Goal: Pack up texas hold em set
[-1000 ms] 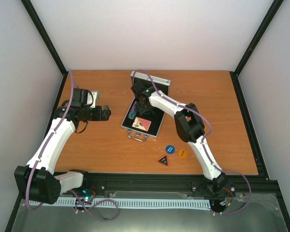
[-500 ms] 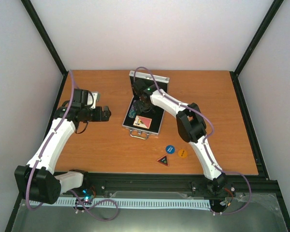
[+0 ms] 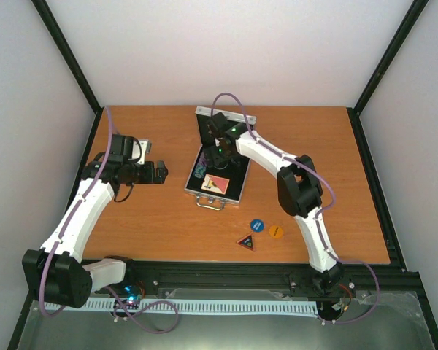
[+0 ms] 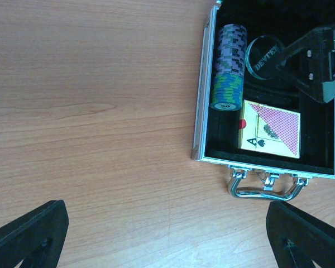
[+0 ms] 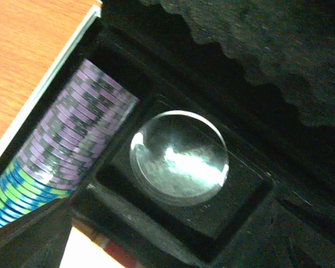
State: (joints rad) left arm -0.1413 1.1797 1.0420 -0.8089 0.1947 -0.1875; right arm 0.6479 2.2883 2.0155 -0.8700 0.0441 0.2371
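The silver case (image 4: pixel 198 111) is laid open on the table (image 3: pixel 336 160), with its handle (image 4: pixel 265 187) turned toward the arms. Inside, a row of chips (image 4: pixel 228 67) is laid along the left wall, a clear round button (image 5: pixel 178 156) is seated in the compartment beside it, and the red-backed card deck (image 4: pixel 271 129) is set nearer the handle. The right gripper (image 3: pixel 217 156) is held spread just above the clear button, with nothing gripped. The left gripper (image 3: pixel 160 172) is spread wide over the wood to the left of the case. A blue button (image 3: pixel 257 224), an orange button (image 3: pixel 275 231) and a triangular button (image 3: pixel 246 242) are seen lying on the table near the front edge.

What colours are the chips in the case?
Chip stack: mostly purple with dark marks, green and blue at one end. Clearest in right wrist view.
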